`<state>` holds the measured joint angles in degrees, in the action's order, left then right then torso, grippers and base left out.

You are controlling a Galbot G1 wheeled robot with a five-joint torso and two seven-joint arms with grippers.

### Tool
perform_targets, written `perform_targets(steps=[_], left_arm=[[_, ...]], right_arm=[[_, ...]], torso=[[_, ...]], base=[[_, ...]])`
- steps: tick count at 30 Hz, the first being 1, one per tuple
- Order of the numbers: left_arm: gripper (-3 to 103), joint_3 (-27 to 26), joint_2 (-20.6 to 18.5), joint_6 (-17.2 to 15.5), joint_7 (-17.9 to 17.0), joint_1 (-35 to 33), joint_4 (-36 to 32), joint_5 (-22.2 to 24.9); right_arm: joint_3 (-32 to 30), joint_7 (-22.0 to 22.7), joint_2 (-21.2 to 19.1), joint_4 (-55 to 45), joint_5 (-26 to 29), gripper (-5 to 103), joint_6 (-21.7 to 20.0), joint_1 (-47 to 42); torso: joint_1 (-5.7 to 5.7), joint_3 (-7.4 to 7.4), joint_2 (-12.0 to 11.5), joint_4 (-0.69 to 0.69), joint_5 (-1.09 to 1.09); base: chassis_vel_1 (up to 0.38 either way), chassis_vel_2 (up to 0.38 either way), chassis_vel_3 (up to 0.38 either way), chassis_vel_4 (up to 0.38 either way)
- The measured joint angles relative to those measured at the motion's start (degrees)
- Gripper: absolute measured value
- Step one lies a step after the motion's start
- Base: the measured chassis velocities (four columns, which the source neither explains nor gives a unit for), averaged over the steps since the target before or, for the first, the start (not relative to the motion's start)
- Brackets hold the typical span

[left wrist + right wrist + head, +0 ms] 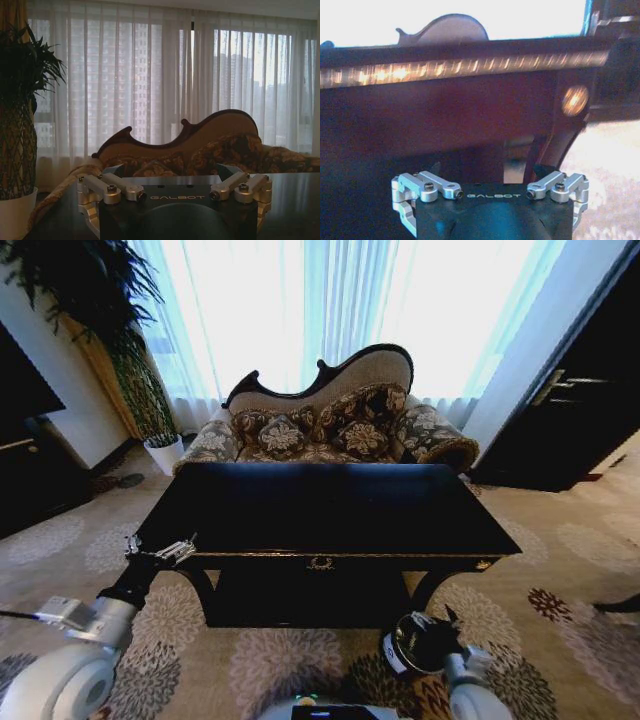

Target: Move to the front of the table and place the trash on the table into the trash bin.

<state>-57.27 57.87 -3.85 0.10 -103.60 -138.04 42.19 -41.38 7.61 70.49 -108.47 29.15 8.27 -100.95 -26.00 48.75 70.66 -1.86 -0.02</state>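
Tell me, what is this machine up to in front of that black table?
The robot stands facing the front of the black table, with a patterned sofa behind it. Its left gripper is raised by the table's left front corner, and its fingers are wide open. Its right gripper hangs low, below the tabletop near the right front leg. Neither holds anything, and the dark tabletop looks bare from here.

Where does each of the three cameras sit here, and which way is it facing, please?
Head: high, looking down at the table; left gripper and right gripper show.
Left wrist: above the tabletop, facing the sofa and curtains.
Right wrist: below the tabletop, facing the table's front edge.
Shared: table and sofa.
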Motion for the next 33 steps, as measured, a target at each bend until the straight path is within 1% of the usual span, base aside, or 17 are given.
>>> perform_targets(steps=[2, 3, 4, 7, 14, 18, 21, 22, 27, 33], left_arm=[[100, 0.0, 0.0, 0.0, 0.0, 0.0, 0.0, 0.0], [100, 0.0, 0.0, 0.0, 0.0, 0.0, 0.0, 0.0], [100, 0.0, 0.0, 0.0, 0.0, 0.0, 0.0, 0.0], [100, 0.0, 0.0, 0.0, 0.0, 0.0, 0.0, 0.0], [100, 0.0, 0.0, 0.0, 0.0, 0.0, 0.0, 0.0], [100, 0.0, 0.0, 0.0, 0.0, 0.0, 0.0, 0.0], [100, 0.0, 0.0, 0.0, 0.0, 0.0, 0.0, 0.0], [100, 0.0, 0.0, 0.0, 0.0, 0.0, 0.0, 0.0], [100, 0.0, 0.0, 0.0, 0.0, 0.0, 0.0, 0.0], [100, 0.0, 0.0, 0.0, 0.0, 0.0, 0.0, 0.0]], right_arm=[[-2.11, -0.19, 0.09, -2.54, 0.92, 100, 0.24, -1.22], [-2.11, -0.19, 0.09, -2.54, 0.92, 100, 0.24, -1.22], [-3.9, -0.53, 0.18, -4.98, 2.0, 100, 0.4, -2.19], [-6.34, -1.53, 0.5, -9.66, 4.07, 100, 0.59, -3.35], [-9.34, -2.38, 0.42, -16.13, 4.63, 100, 1.26, -3.39], [-9.92, -2.74, -0.07, -17.4, 4.41, 100, 1.95, -2.73], [-9.98, -3.38, -0.35, -17.66, 4.05, 100, 3.04, -2.02], [-9.88, -3.72, -0.37, -17.6, 3.84, 100, 4.29, -1.6], [-9.39, -4.25, -0.38, -17.47, 3.8, 100, 5.66, -0.71], [-9.54, -4.71, -1.36, -17.66, 3.4, 100, 5.83, 0.17]], torso=[[0.0, 0.0, 0.0, -0.01, 0.02], [0.0, 0.0, 0.0, -0.01, 0.02], [0.0, 0.0, 0.0, -0.01, 0.0], [0.0, 0.0, 0.0, -0.01, 0.01], [0.0, 0.0, 0.0, -0.01, 0.01], [0.0, 0.0, 0.0, 0.0, 0.01], [0.0, 0.0, 0.0, 0.0, 0.01], [0.0, 0.0, 0.0, -0.01, 0.01], [0.0, 0.0, 0.0, -0.01, 0.01], [0.0, 0.0, 0.0, 0.0, 0.01]], base=[[0.0, 0.0, 0.0, 0.0], [0.0, 0.0, 0.0, 0.0], [0.0, 0.0, 0.0, 0.0], [0.0, 0.0, 0.0, 0.0], [0.0, 0.0, 0.0, 0.0], [0.0, 0.0, 0.0, 0.0], [0.0, 0.0, 0.0, 0.0], [0.0, 0.0, 0.0, 0.0], [0.0, 0.0, 0.0, 0.0], [0.0, 0.0, 0.0, 0.0]])
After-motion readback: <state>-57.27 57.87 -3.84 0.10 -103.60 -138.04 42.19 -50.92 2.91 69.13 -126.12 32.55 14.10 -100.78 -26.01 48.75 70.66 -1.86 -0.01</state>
